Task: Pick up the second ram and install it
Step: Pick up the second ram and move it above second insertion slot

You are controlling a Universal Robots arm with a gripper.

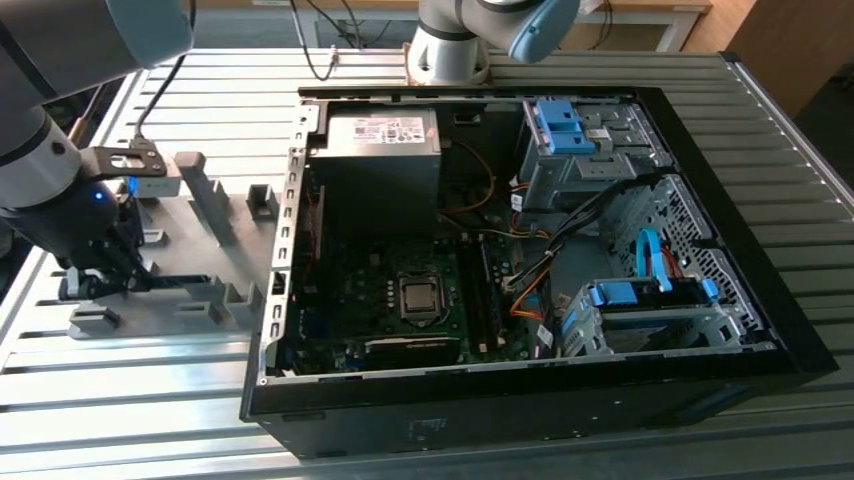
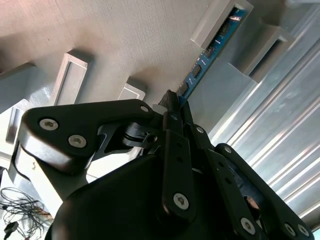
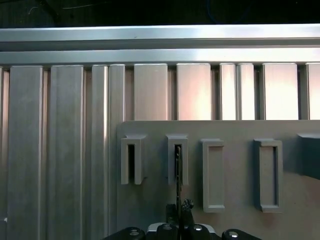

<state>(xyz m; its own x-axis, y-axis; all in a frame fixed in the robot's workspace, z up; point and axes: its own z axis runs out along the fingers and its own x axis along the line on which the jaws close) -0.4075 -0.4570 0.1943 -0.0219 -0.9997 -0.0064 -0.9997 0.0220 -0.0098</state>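
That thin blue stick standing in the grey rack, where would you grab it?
By its two flat faces, on the bare stretch clear of the slot blocks, coming down from above. The second ram stands on edge in the grey holder, thin edge up; the hand pinches it there.

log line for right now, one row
step: pick | tool: shut on second ram | second ram: far end in grey holder slot | pc case: open

second ram [image 2: 204, 61] | blue stick, black chips | on edge, end in holder slot [image 2: 210, 22]
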